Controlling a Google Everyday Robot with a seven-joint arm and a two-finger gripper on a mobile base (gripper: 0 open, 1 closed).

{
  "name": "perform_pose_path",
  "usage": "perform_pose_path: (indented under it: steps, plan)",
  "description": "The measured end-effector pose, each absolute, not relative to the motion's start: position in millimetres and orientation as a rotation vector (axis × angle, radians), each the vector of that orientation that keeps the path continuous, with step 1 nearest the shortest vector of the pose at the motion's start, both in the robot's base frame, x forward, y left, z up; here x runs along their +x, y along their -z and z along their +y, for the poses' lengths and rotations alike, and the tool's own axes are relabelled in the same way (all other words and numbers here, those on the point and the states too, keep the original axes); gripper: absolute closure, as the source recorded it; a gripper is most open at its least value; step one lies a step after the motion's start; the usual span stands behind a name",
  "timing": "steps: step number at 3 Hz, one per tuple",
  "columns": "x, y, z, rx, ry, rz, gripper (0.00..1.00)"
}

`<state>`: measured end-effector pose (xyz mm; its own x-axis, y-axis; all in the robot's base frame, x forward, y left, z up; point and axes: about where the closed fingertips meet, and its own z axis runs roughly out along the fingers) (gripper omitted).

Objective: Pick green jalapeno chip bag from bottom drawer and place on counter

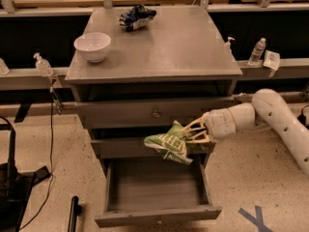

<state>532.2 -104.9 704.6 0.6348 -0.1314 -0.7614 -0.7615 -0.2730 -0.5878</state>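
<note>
The green jalapeno chip bag (pixel 169 143) hangs in my gripper (pixel 189 135), lifted above the open bottom drawer (pixel 157 214) and level with the middle drawer's front. The gripper is shut on the bag's right side, and my white arm (pixel 270 115) reaches in from the right. The drawer's inside looks empty below the bag. The grey counter (pixel 183 42) is above, at the cabinet's top.
A white bowl (pixel 92 46) stands on the counter's left front. A dark blue and white snack bag (pixel 136 17) lies at its back. The upper drawer with a brass knob (pixel 155 113) is closed. Bottles (pixel 259 50) stand on the rail at the right.
</note>
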Motion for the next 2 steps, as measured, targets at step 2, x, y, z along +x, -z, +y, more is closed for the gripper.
perform_pose_path:
  steps: [2]
  plan:
    - [560.1,-940.0,-113.8,-1.880,-0.417,0.916,1.00]
